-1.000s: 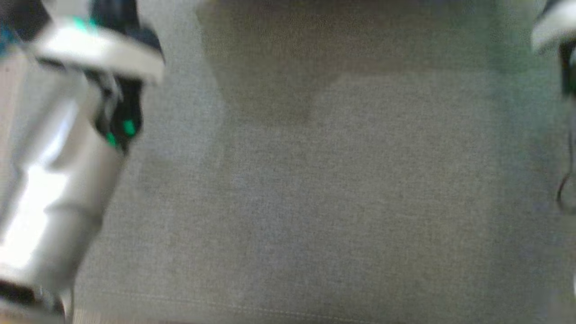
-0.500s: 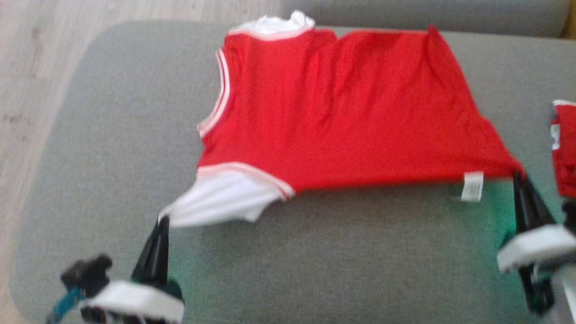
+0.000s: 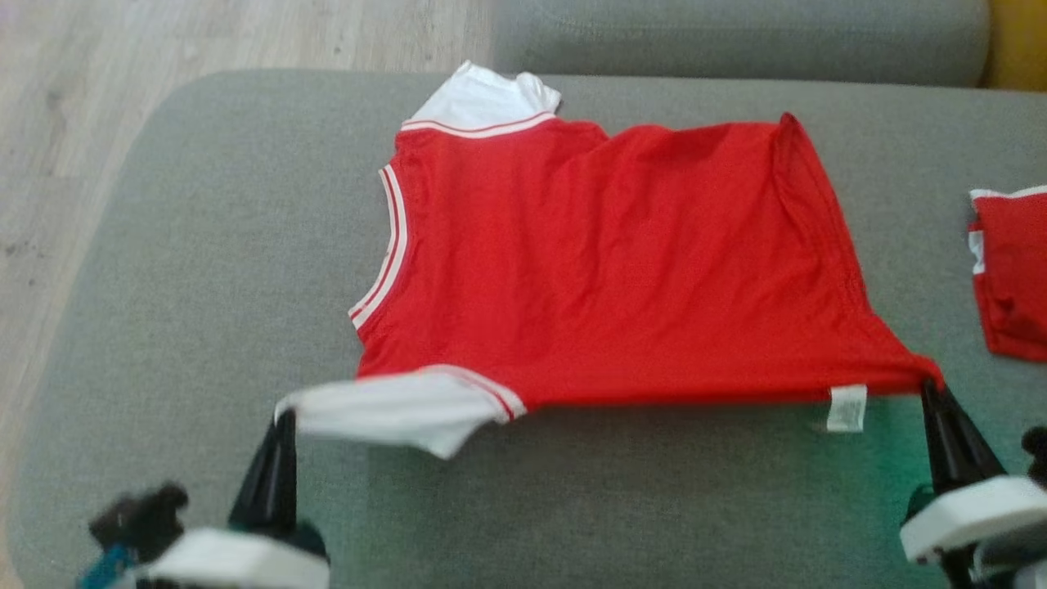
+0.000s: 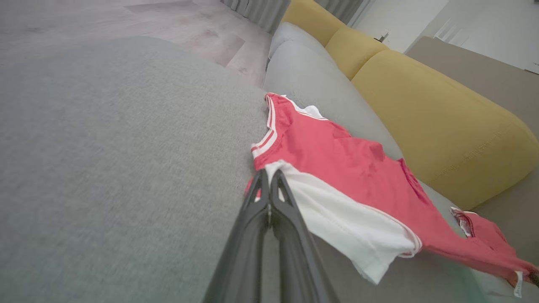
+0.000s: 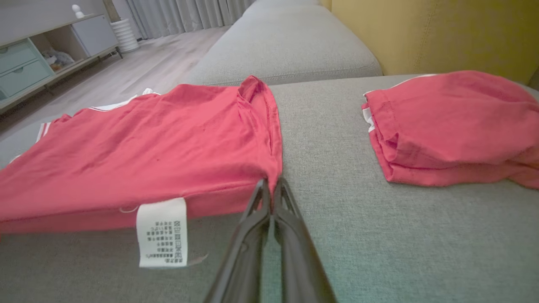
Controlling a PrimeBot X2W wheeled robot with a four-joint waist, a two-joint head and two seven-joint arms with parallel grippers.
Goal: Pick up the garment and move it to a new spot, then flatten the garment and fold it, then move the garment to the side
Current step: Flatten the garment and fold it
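A red garment [image 3: 605,262] with white sleeves and striped trim lies spread on the grey cushion [image 3: 204,270], its near edge lifted off the surface. My left gripper [image 3: 285,419] is shut on the tip of the near white sleeve [image 4: 337,214], at the lower left of the head view. At the lower right, my right gripper [image 3: 931,391] is shut on the garment's near hem corner [image 5: 269,168]. A white care label [image 5: 162,232] hangs from the hem beside that gripper. The far white sleeve [image 3: 483,98] rests flat.
A second red garment [image 5: 454,126], folded, lies on the cushion at the right. Behind it rises a yellow sofa back [image 4: 429,113]. Wood floor [image 3: 74,114] lies beyond the cushion's left edge, with a cabinet [image 5: 25,67] farther off.
The head camera swung from a blurred close view of the cushion to the garment. Over the last half second both grippers drew the garment's near edge toward me, stretching it flatter.
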